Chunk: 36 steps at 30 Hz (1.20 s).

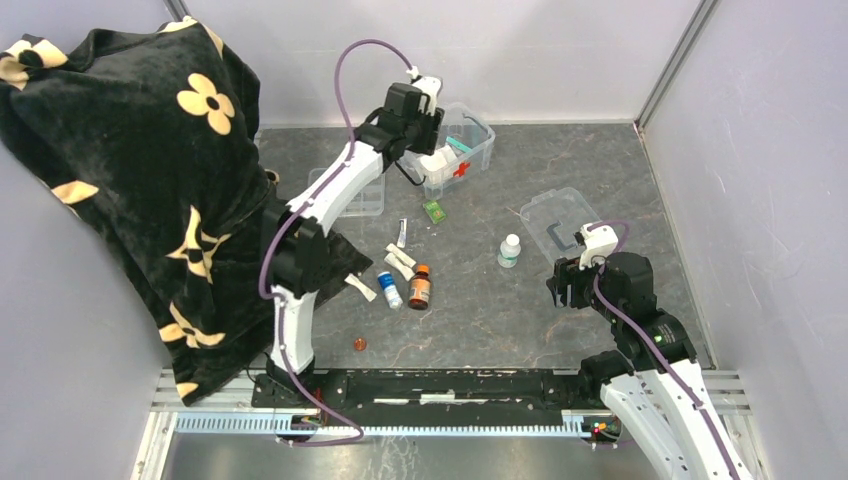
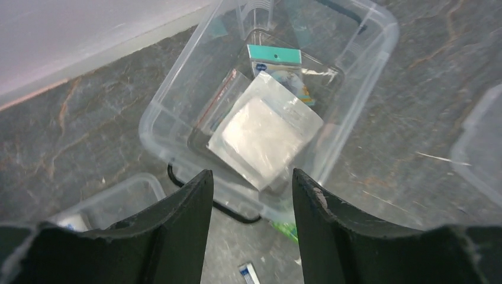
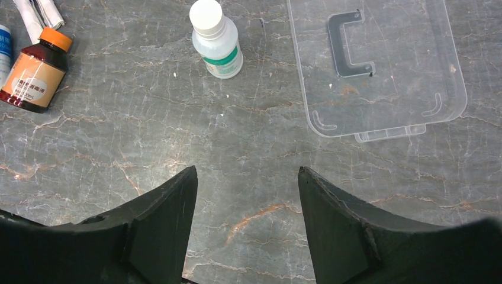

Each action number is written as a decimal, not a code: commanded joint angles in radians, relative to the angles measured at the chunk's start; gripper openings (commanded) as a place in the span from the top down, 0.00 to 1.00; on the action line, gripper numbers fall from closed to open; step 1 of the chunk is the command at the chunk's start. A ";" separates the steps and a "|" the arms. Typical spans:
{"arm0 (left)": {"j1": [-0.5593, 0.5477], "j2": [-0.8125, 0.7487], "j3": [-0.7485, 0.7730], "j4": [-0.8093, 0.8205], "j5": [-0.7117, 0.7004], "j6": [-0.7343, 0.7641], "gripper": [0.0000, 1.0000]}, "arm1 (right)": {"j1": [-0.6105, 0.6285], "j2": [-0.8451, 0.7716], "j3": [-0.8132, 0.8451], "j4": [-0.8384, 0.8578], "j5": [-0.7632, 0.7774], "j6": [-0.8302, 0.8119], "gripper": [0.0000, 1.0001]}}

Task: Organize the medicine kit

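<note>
Left gripper (image 2: pixel 250 178) open, empty, above medicine kit (image 2: pixel 361 100) at far side of table (image 1: pixel 480 330). Right gripper (image 3: pixel 247 177) open too. Risk: gauze packet (image 2: pixel 266 136) sits tilted on other packs, so lid (image 3: pixel 391 89) may not seat.

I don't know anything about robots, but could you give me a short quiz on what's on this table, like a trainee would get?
1. True or false: the medicine kit stands open, and its flat clear lid lies apart from it.
2. What does the left end effector hover over? A: the medicine kit. B: the white-capped bottle. C: the black flowered cloth.
3. Fill in: the cap of the brown bottle is ____.

Key: 1 true; 2 A; 3 orange.
</note>
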 commanded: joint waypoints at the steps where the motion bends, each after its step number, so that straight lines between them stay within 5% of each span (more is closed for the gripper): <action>1: 0.002 -0.215 -0.120 -0.010 -0.028 -0.189 0.41 | 0.001 -0.003 0.014 0.017 0.013 0.004 0.31; 17: 0.004 -0.953 -0.997 -0.063 -0.238 -0.677 0.38 | 0.001 0.104 0.003 0.230 -0.187 0.319 0.34; 23: 0.003 -1.090 -1.109 -0.119 -0.222 -0.716 0.37 | 0.058 0.183 -0.041 0.383 -0.218 0.441 0.36; 36: 0.002 -1.146 -1.240 -0.093 -0.124 -0.748 0.37 | 0.464 0.522 0.065 0.581 0.029 0.565 0.33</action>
